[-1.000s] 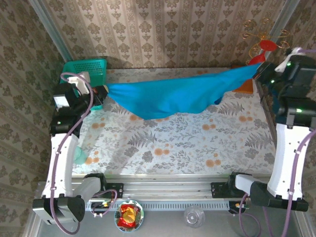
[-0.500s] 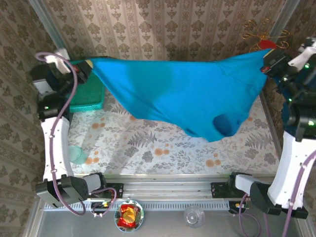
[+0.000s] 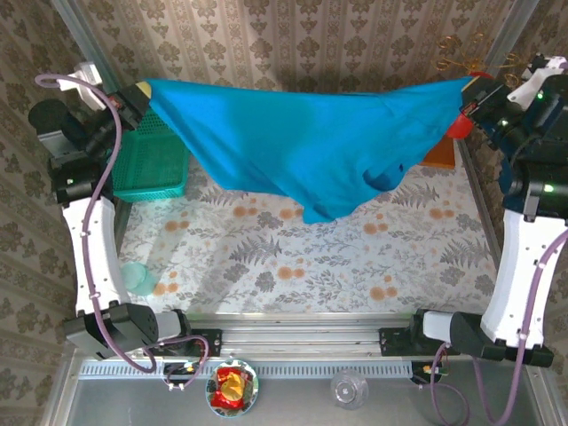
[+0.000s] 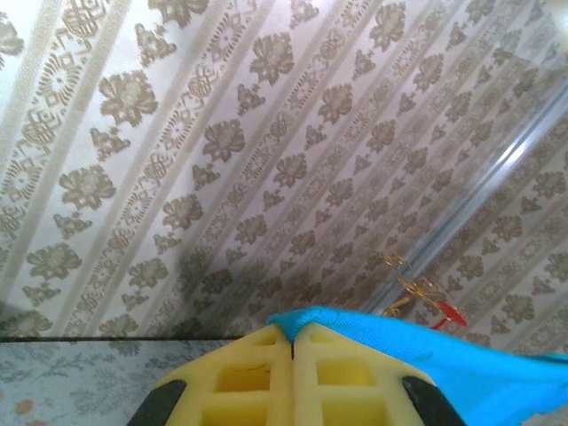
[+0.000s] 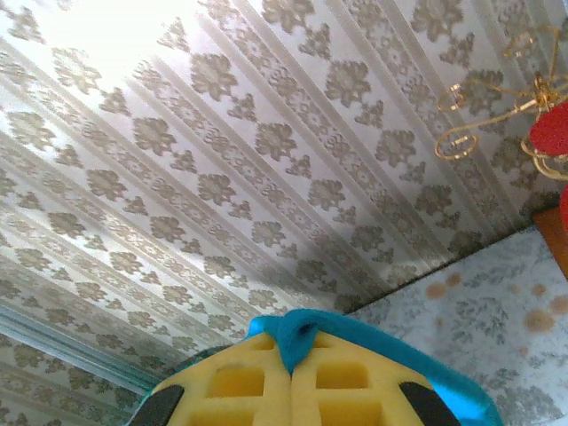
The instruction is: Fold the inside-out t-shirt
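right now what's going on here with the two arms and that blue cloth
Both arms are holding the inside-out t-shirt up in the air above the table. The left gripper is shut on one end and the right gripper is shut on the other, so the cloth hangs spread between them, sagging in the middle. No fold is made yet.

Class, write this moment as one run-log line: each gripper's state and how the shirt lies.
left gripper: shut on t-shirt | right gripper: shut on t-shirt | t-shirt: stretched between both, sagging above table, not folded
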